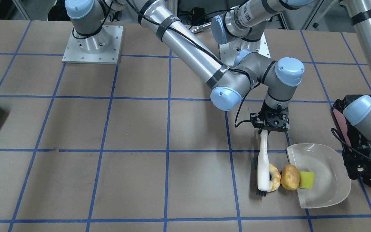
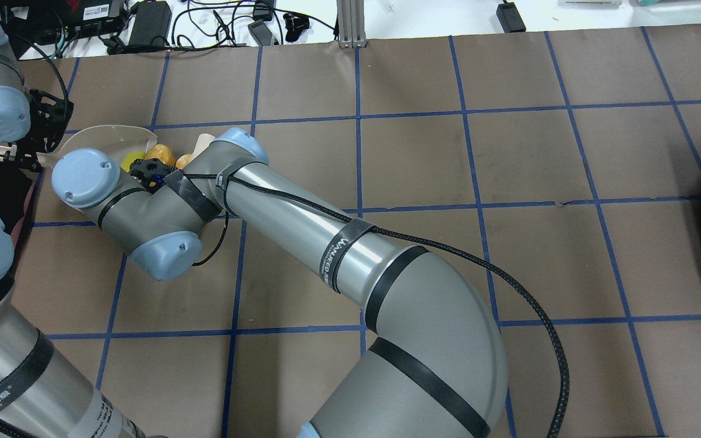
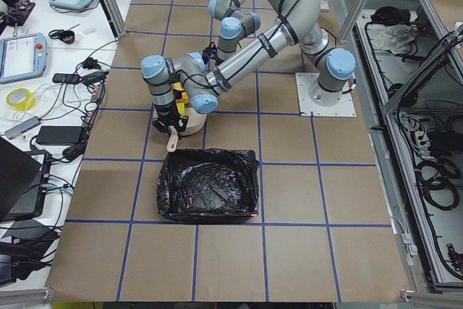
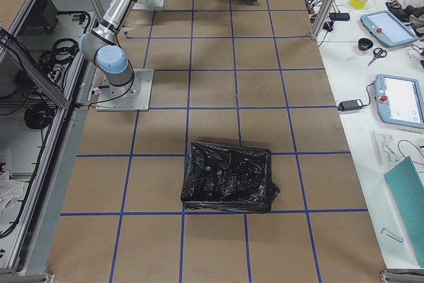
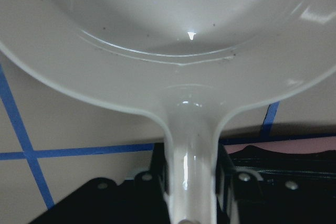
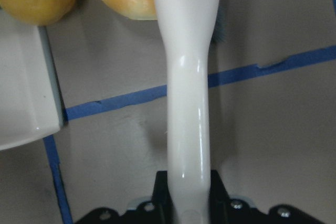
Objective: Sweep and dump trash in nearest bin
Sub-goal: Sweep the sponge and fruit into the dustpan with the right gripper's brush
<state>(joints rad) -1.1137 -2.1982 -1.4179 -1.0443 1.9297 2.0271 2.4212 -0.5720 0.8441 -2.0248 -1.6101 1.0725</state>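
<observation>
Front-facing view, lower right of the frame: the right gripper [image 1: 271, 127] points down at the table [image 1: 108, 129], a brown surface marked into squares by blue tape. Its fingers are closed on the upper end of a white brush [image 1: 263, 167]. The wrist view confirms the handle is clamped between them with no gap at either side. The brush lies along the table with its dark bristles at the lower end.

The trash forms a short row to the right of the brush head. The croissant piece [image 1: 275, 182] touches the brush. The potato-like lump [image 1: 290, 177] sits just beside the croissant, at the open lip of the white dustpan [image 1: 327, 174]. The sponge wedge [image 1: 307, 179] lies just inside that lip, against the lump.

Left wrist view: the left gripper [image 5: 191, 171] is closed around the dustpan's narrow handle, one finger on each side, and the pan spreads across the upper frame.

The nearest bin [image 3: 172, 179], lined with a crinkled black bag, stands just beside the dustpan. In the left side view it fills the centre of the frame, below the two arms. In the front-facing view its pink side and part of its black bag show, at the right edge behind the left arm.
</observation>
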